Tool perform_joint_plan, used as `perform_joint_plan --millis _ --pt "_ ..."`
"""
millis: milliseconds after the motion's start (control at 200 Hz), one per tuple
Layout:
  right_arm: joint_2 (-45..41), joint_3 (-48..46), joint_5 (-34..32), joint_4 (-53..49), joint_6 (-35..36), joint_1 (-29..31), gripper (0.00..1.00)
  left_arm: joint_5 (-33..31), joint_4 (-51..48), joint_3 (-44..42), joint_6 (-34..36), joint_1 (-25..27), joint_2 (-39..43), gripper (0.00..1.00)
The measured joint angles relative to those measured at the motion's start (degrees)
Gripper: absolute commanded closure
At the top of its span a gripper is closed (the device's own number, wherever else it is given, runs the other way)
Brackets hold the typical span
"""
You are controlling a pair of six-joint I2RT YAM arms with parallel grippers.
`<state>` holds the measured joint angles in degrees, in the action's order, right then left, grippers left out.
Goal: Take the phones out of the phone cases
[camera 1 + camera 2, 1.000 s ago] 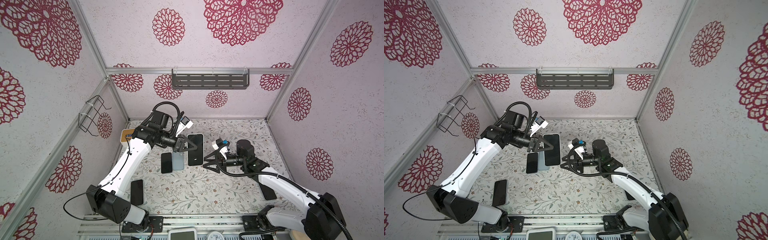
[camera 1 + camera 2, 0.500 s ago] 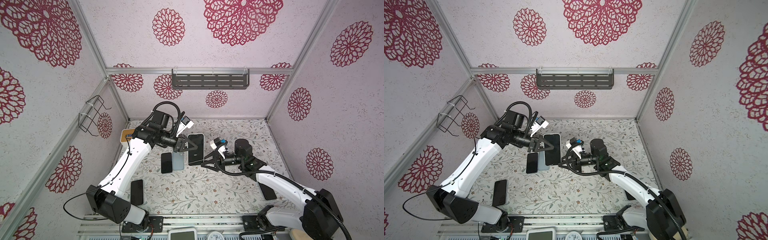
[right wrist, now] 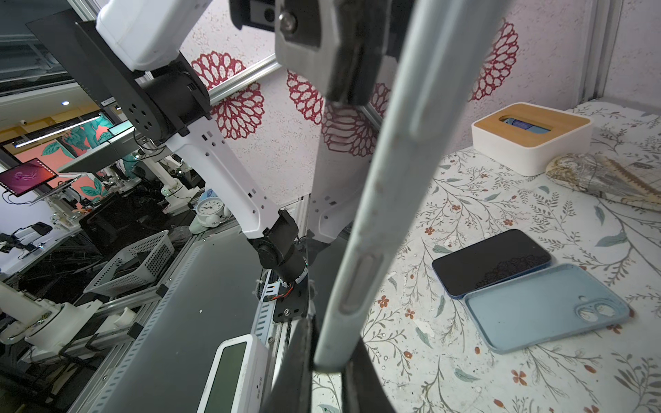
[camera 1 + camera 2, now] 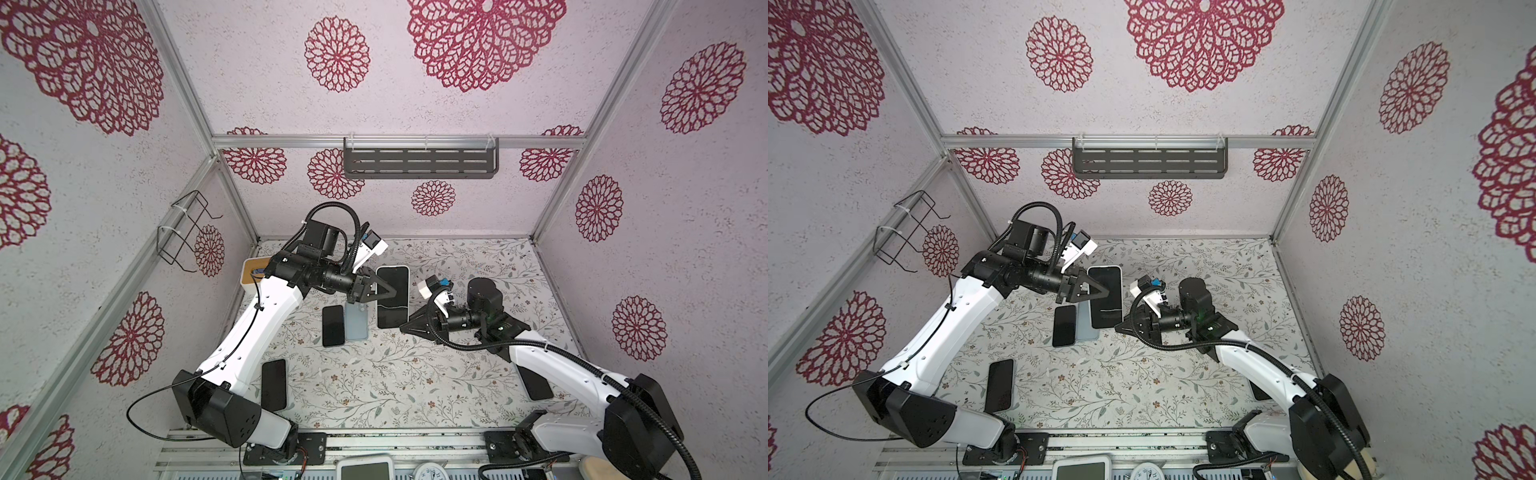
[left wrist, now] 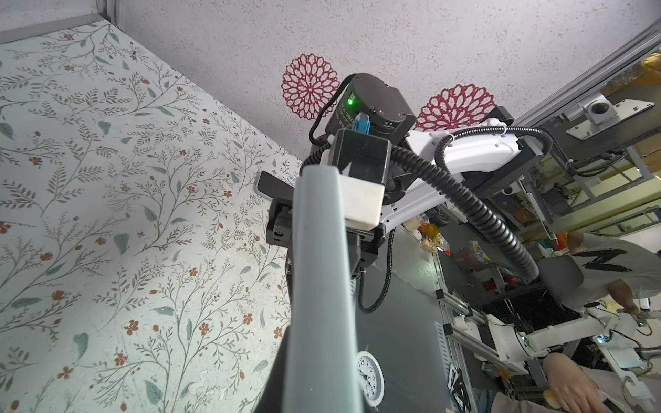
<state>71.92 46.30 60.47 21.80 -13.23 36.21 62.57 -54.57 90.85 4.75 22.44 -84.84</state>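
The right gripper [image 4: 406, 327] has come in from the right and its jaws have drawn together. It now meets the lower right corner of the phone case [image 3: 393, 161]. In the right wrist view the grey edge of the case ends between the two dark fingers [image 3: 297, 375], which close on it from both sides. The left gripper [image 4: 390, 292] has stayed where it was, jaws clamped on the left long edge of the case about midway along. The phone [image 4: 392, 313] sits in the case, its dark screen facing the camera in both top views, held in the air above the flowered table [image 4: 415, 374]. Beneath it on the table lie a bare dark phone [image 4: 333, 326] and an empty blue case [image 4: 356, 324], side by side and touching
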Motion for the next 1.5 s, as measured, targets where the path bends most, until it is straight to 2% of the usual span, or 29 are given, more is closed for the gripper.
perform_joint_plan --millis 155,520,861,1051,1216,1346,1496 --pt "0.31 0.00 0.66 0.33 -0.09 -0.07 1.00 0.44 0.90 -0.81 0.09 -0.02 0.28 1.00" --pt "0.31 -1.95 0.24 4.07 0.28 -0.07 1.00 1.60 3.74 -2.75 -1.01 -0.09 0.76 1.00" --pt "-2.45 -4.76 -4.07 4.50 9.81 -0.07 1.00 4.96 14.32 -7.76 -7.45 0.24 0.76 1.00" --pt "-2.71 -5.51 -6.80 5.75 14.71 -0.17 1.00 7.85 30.03 -13.49 -17.07 0.28 0.83 1.00" --pt "-2.73 -7.80 -9.44 10.86 16.50 -0.15 1.00 10.27 52.94 -21.14 -32.35 0.28 0.74 1.00" --pt "-2.93 -8.57 -10.67 14.27 17.81 -0.02 1.00 11.52 68.06 -24.04 -43.01 0.28 -0.59 1.00" --pt "-3.19 -9.03 -12.33 17.81 19.23 0.31 1.00 12.26 76.87 -24.26 -49.57 0.28 -1.62 1.00"
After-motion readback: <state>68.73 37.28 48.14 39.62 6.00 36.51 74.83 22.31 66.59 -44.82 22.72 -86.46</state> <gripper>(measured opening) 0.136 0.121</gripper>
